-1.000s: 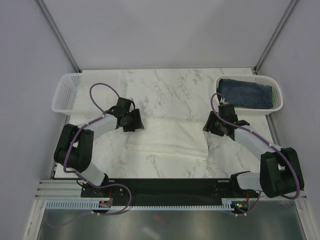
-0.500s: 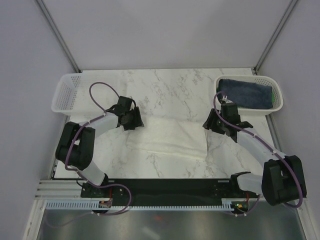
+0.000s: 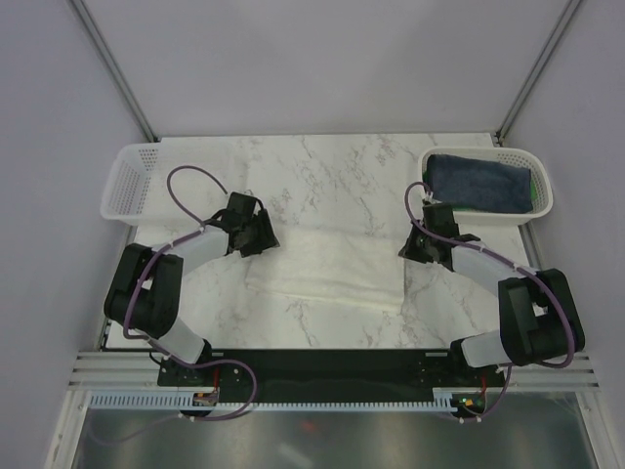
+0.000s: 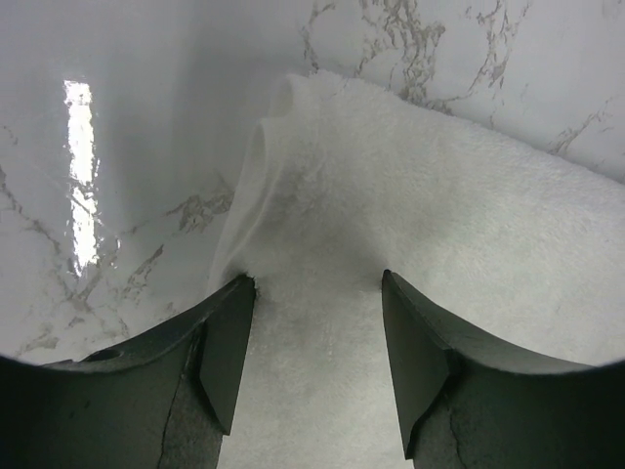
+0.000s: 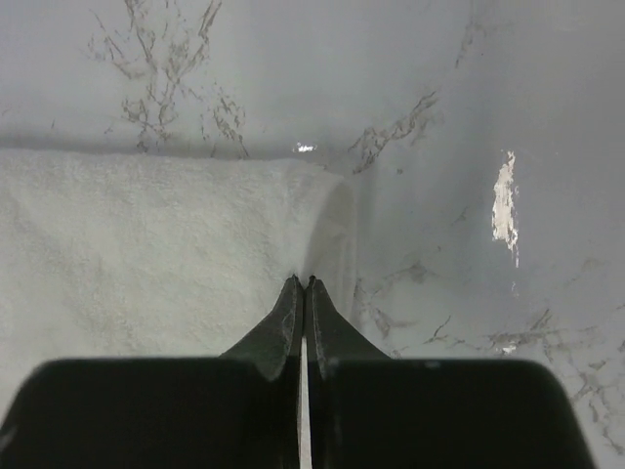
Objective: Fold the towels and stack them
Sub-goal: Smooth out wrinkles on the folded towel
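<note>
two arms sit at the far corners of the large cream-white terry towel (image 3: 327, 274), which lies flat on the marble table (image 3: 332, 176) between them. the right gripper (image 5: 305, 283), open a second ago, has just snapped together at the towel's right corner; whether any cloth is caught between the tips i cannot tell. the left gripper (image 4: 317, 293) is spread wide, its fingers (image 4: 229, 342) astride the left corner, not yet pinching. the dark navy-blue towel (image 3: 479, 183) waits in the white plastic mesh basket (image 3: 542, 210) at right. a two-corner lift for the next fold looks half prepared; the left side needs to close first.
</note>
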Controlling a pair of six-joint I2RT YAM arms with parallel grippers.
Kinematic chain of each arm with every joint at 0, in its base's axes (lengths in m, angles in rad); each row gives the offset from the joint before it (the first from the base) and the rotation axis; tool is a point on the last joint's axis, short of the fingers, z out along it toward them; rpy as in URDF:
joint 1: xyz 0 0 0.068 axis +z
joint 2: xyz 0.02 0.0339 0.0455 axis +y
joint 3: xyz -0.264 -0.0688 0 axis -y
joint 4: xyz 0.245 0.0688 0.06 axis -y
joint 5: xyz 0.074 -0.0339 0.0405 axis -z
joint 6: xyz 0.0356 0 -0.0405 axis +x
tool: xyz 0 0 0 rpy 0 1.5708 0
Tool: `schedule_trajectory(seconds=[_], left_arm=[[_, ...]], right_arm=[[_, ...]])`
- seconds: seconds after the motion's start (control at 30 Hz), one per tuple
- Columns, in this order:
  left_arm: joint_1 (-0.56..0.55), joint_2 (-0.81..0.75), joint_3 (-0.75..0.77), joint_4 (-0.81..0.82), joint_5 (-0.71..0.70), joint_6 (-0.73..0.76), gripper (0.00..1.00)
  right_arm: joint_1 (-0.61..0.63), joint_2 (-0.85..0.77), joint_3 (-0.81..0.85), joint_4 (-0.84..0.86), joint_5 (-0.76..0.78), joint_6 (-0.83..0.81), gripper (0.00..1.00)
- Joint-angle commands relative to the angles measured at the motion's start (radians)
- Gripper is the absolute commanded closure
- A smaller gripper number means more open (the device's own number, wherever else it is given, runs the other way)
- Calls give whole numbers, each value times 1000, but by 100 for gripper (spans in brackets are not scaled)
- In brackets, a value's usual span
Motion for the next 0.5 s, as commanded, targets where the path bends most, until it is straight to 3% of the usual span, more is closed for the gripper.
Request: schedule_trajectory(seconds=[0.0, 0.1, 0.2, 0.3, 0.33, 0.47], left_arm=[[11, 11, -59, -75, -159, -46, 35], [12, 12, -65, -87, -205, -75, 35], [12, 20, -56, -88, -173, -71, 35], [8, 3, -46, -88, -125, -60, 35], [8, -5, -44, -88, -108, -61, 35], [7, -34, -24, -102, -71, -43, 34]], right_arm=[[-12, 51, 69, 57, 93, -60, 100], [-24, 89, 115, 24, 156, -87, 100], [-26, 98, 146, -19, 106, -113, 98], [-24, 57, 166, -87, 17, -126, 75], [-24, 16, 186, -116, -15, -126, 61], [-26, -104, 224, -300, -98, -98, 57]])
